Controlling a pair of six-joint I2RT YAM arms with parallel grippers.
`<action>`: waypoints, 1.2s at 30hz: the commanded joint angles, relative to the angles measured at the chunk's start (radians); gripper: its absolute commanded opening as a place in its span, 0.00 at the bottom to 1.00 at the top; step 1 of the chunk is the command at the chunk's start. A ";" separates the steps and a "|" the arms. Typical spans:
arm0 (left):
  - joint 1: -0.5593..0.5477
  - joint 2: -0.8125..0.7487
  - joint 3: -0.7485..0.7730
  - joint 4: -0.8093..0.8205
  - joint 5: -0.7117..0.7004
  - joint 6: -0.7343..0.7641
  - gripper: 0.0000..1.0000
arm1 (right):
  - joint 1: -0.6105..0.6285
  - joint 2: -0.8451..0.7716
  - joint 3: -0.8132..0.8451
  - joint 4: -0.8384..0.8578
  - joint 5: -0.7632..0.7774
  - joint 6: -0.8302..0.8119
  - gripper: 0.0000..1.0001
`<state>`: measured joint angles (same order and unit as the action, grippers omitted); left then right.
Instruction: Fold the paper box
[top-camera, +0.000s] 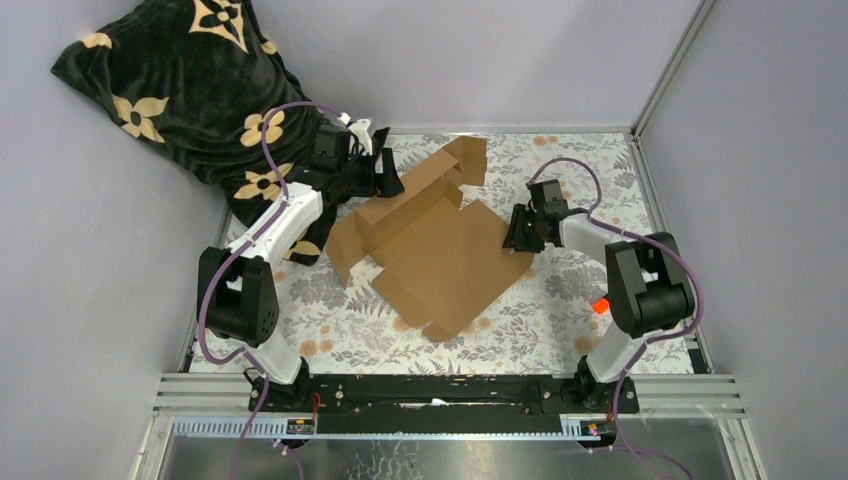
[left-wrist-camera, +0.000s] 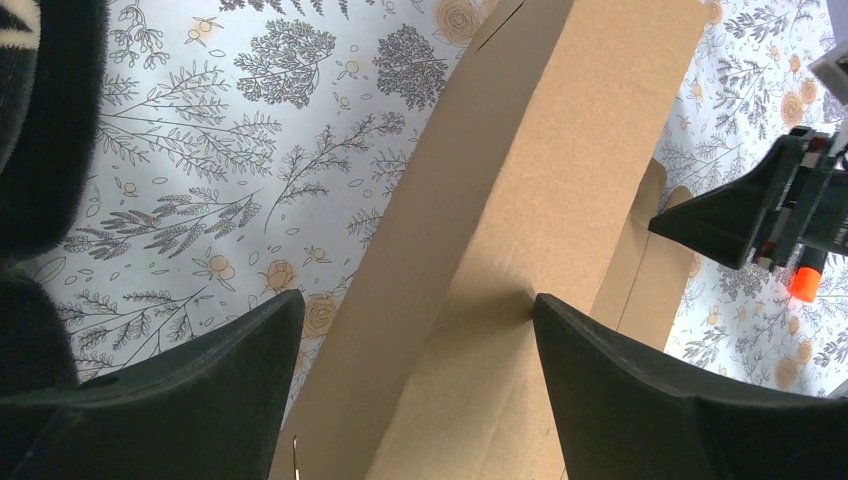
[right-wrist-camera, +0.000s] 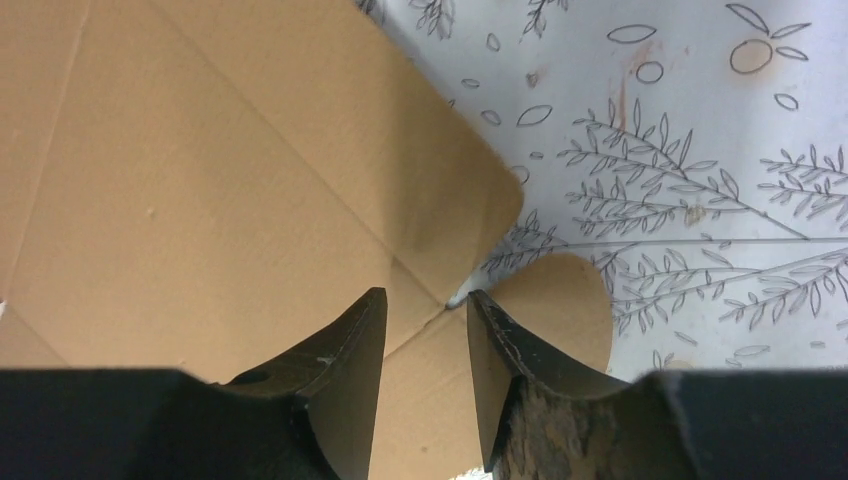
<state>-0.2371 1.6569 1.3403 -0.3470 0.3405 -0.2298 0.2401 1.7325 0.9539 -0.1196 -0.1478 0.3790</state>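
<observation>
1. Step in hand, as I judge it: an early fold, raising a side wall; the paper box (top-camera: 440, 250) sits mid-counter (top-camera: 560, 330), toward the far edge; it is mostly a flat sheet, with the far-left panels tilted up and the rest lying flat.
2. Left hand (top-camera: 378, 170) is at the box's far-left side, toward the far-left corner; its fingers (left-wrist-camera: 200, 400) are spread wide, astride a raised panel and not pinching it.
3. Right hand (top-camera: 522, 232) is at the box's right edge; there is a narrow gap between its fingers (right-wrist-camera: 340, 370), above a rounded corner flap; nothing visibly pinched; can't tell whether it touches the cardboard.
4. Next move, my guess: the left hand closes on or pushes the raised panel upright along its crease while the right hand moves away from the base; risk is the sheet sliding.
5. Container: the box is not yet formed and no walls are locked; nothing in or on it; an orange marker (top-camera: 601, 306) lies apart near the right edge, and a dark flowered cushion (top-camera: 180, 90) sits at the far-left corner.
</observation>
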 joint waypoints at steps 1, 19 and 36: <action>-0.006 -0.015 -0.008 -0.041 -0.004 0.020 0.90 | -0.008 -0.116 0.062 -0.064 -0.009 0.007 0.45; -0.011 0.000 -0.027 -0.043 -0.004 0.032 0.90 | -0.233 0.279 0.492 0.274 -0.493 0.354 0.57; -0.014 0.030 -0.030 -0.051 0.023 0.029 0.90 | -0.223 0.797 1.062 0.376 -0.658 0.564 0.55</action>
<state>-0.2512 1.6539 1.3193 -0.3473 0.3786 -0.2298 -0.0231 2.5092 1.9045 0.2146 -0.7280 0.9176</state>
